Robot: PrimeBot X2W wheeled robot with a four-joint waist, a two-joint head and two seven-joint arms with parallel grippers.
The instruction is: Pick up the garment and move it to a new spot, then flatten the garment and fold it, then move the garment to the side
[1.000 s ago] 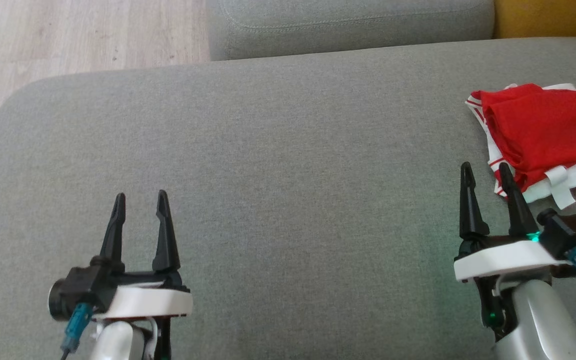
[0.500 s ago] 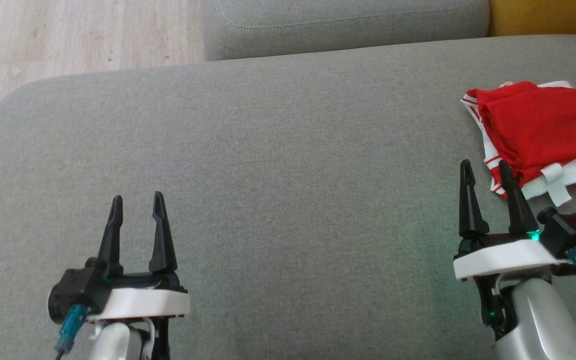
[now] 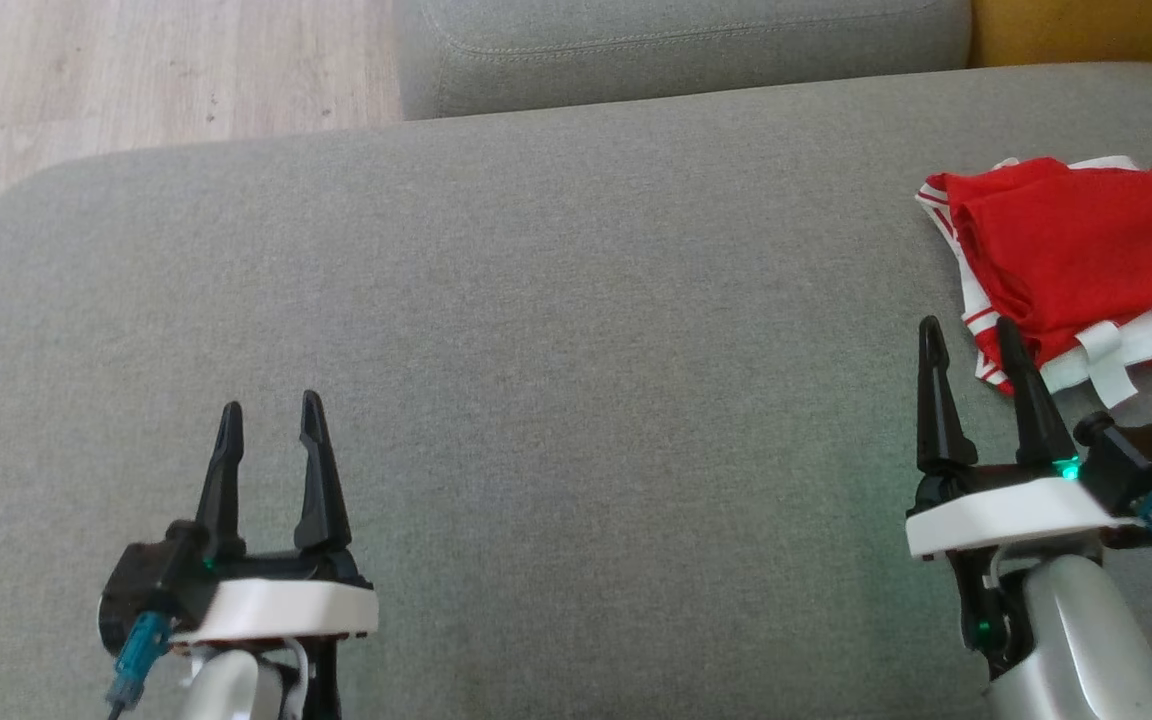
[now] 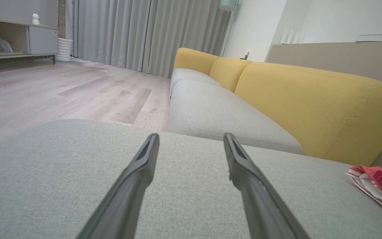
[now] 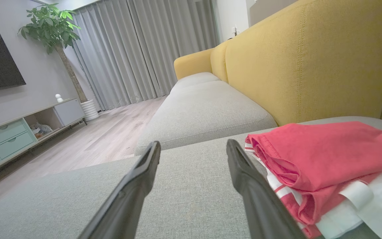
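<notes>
The garment (image 3: 1076,255) is red with white stripes and a white band, folded into a small stack at the right end of the grey cushion (image 3: 556,330). In the right wrist view the garment (image 5: 323,162) lies just right of my fingers. The left wrist view catches the garment (image 4: 380,186) at its far right edge. My right gripper (image 3: 971,335) stands open and empty, its tips beside the stack's near left corner. My left gripper (image 3: 268,420) is open and empty over bare cushion at the lower left.
A second grey seat cushion (image 3: 676,50) lies beyond the one I work on, with a yellow backrest (image 5: 307,56) along the right. Wooden floor (image 3: 136,70) runs past the cushion's far left edge. A TV cabinet (image 5: 22,129) stands across the room.
The whole head view has drifted slightly, so the camera moved. My left gripper sits a little lower in the picture. The garment and the right gripper keep their places on the cushion.
</notes>
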